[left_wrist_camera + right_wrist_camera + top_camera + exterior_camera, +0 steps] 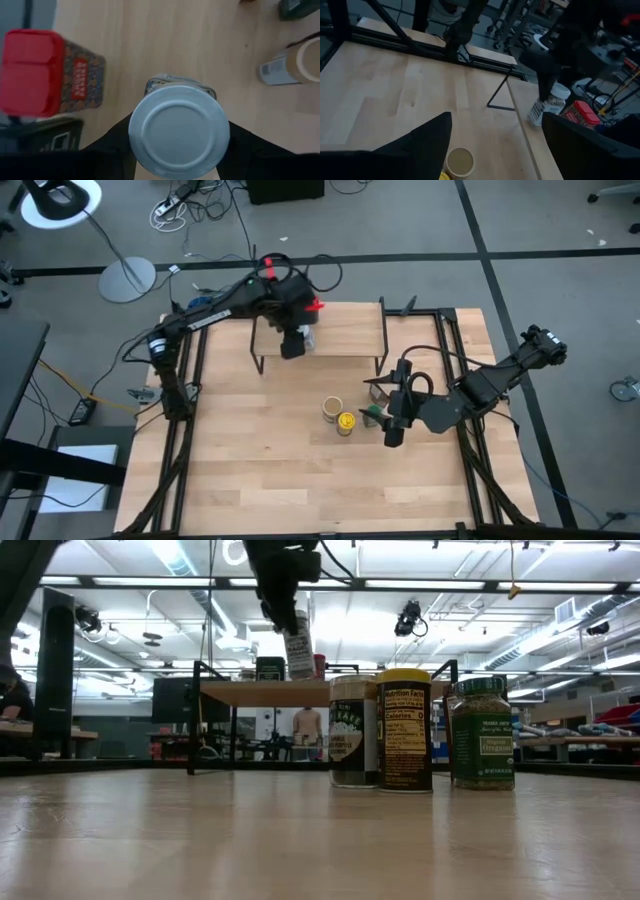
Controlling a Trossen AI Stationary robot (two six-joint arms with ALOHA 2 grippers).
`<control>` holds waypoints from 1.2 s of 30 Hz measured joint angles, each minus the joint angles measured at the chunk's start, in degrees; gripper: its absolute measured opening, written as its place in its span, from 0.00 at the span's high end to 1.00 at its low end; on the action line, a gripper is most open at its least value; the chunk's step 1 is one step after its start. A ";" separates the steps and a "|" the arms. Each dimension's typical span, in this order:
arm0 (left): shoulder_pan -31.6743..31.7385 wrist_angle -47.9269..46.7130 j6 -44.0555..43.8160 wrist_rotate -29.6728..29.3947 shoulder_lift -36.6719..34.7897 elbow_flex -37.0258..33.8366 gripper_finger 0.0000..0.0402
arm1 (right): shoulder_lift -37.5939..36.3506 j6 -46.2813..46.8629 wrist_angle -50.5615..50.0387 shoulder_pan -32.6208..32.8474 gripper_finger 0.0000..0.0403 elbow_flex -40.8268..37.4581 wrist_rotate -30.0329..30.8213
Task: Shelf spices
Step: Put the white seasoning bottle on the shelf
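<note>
Start at your left arm: its gripper [293, 345] hangs over the shelf [345, 330], fingers pinching a white-lidded jar [179, 131] by its sides. In the left wrist view the round lid fills the gap between the dark fingers, so the grip looks centred, which should keep the jar upright as it goes down. In the low view the jar seems to sit just above the board, tilted slightly; you may want it squared before letting go. Just beside it on the board stands the red tin [47, 75], so the jar is probably being set next to it to keep a tidy row.

Moving right, four spices wait on the table [250, 470] in front of the shelf: a tan-capped jar [332, 409], a yellow-lidded jar [346, 422], a green jar [482, 732] and a dark container, close together, probably within easy reach of either arm.

Furthest right, your right gripper [394, 416] hovers just beside that cluster, fingers spread and holding nothing, likely lined up for the next pick.
</note>
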 joint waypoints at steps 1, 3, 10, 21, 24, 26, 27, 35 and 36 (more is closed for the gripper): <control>0.24 -1.12 0.06 0.65 0.97 1.42 0.52 | 0.00 0.00 0.00 0.00 0.24 0.00 0.00; 0.54 -2.87 0.20 1.74 2.51 3.59 0.52 | 0.00 0.00 0.01 0.00 0.24 0.00 0.00; 0.83 -5.27 2.04 2.83 4.15 5.76 0.48 | 0.02 0.35 0.01 0.00 0.24 0.00 -0.61; 1.18 -4.90 2.69 2.59 4.15 5.76 0.44 | 0.04 0.39 0.04 0.00 0.24 0.00 -0.82; 1.17 -4.55 2.52 2.63 4.15 5.76 0.44 | 0.04 0.41 0.01 0.00 0.24 0.00 -1.00; 1.17 -4.16 2.48 2.59 4.15 5.76 0.42 | 0.04 0.40 0.01 0.00 0.24 0.00 -1.06; 1.17 -3.73 2.38 2.46 4.15 5.76 0.42 | 0.04 0.42 0.01 0.00 0.24 0.00 -1.11; 1.19 -1.29 1.43 1.79 4.15 5.80 0.32 | 0.04 0.44 0.02 0.00 0.24 0.01 -1.14; 1.17 -1.32 1.45 1.57 4.15 5.80 0.31 | 0.07 0.44 0.01 0.00 0.24 0.00 -1.12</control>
